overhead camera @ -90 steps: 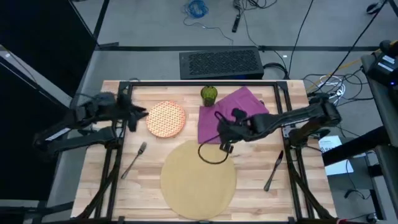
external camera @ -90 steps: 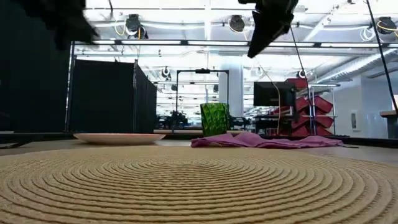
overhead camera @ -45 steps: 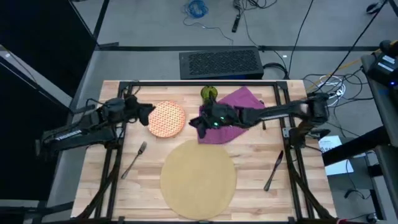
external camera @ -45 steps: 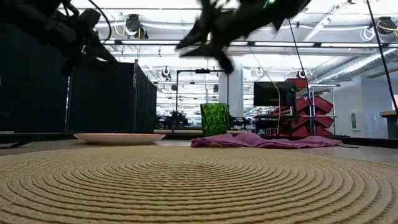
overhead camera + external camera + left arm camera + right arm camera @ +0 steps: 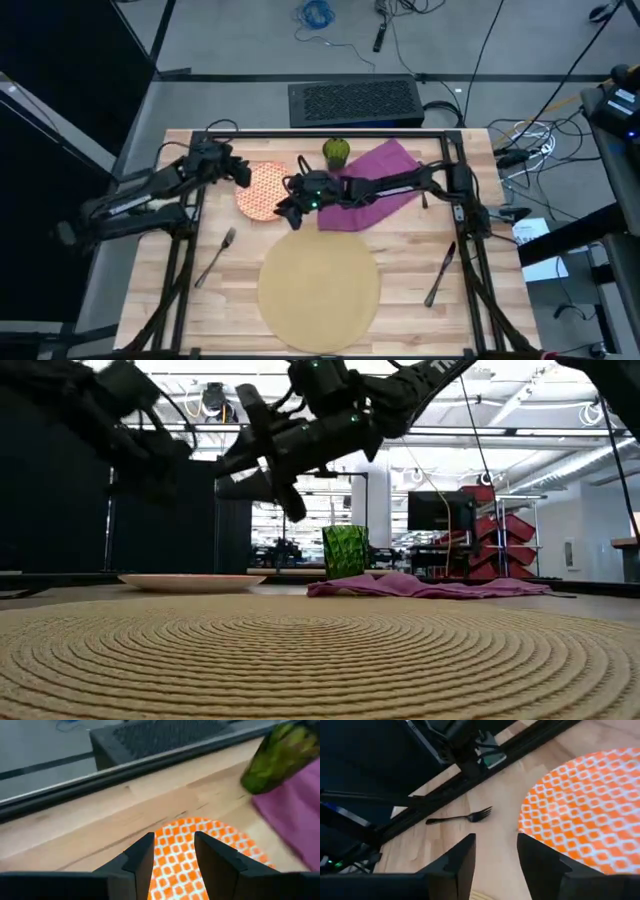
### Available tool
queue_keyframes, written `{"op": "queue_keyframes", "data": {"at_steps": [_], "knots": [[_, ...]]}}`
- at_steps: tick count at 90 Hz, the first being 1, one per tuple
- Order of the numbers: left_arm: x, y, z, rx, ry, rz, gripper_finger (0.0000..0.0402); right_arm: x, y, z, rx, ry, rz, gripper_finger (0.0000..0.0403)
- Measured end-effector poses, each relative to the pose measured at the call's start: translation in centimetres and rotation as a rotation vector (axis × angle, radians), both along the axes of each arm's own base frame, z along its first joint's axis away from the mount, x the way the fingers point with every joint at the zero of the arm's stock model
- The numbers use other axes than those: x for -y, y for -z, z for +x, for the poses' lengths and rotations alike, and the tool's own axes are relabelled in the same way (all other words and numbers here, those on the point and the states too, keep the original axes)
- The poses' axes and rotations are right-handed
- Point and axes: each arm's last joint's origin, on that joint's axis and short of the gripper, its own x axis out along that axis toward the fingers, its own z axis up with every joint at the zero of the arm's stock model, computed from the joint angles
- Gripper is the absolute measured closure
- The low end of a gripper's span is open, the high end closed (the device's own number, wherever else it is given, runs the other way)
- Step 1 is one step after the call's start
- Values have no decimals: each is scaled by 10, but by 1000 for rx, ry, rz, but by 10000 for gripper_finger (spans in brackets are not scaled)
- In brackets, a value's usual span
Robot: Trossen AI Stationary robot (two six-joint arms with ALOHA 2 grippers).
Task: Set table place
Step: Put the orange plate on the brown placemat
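**Place barely begun, both arms converging on the plate**

On the bench (image 5: pixel 200 310), the left gripper (image 5: pixel 243 174) is hovering at the plate's (image 5: pixel 262 190) far-left rim, fingers spread and empty. The fork (image 5: pixel 215 256) is lying loose nearer the front-left. The right gripper (image 5: pixel 285 208) is hanging at the plate's right edge, fingers also spread, gripping nothing. The mat (image 5: pixel 319 290) is lying bare at the front. Cup (image 5: pixel 336 152), napkin (image 5: pixel 385 165) and knife (image 5: pixel 440 272) are waiting unplaced; I see no spoon.

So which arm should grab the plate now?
Probably the left. The left gripper sits over the plate's far-left rim, jaws open. The right gripper is at the opposite rim, also open, but stretched across the napkin.
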Motion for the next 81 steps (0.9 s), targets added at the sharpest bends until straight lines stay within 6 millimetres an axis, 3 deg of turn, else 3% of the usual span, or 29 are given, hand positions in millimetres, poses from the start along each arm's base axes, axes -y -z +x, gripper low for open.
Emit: {"op": "queue_keyframes", "data": {"at_steps": [18, 37, 57, 81], "knots": [[-19, 24, 7, -144, -94, -25, 291, -1, -33, -21, -80, 16, -111, 301], [-24, 35, 5, -272, -140, -25, 391, -8, -76, -51, -134, 51, -274, 393], [-27, 50, -2, -386, -174, -114, 401, -11, -103, -72, -128, 56, -318, 402], [-25, 66, 6, -390, -103, -235, 401, -11, -122, -86, -114, 89, -373, 403]]}}
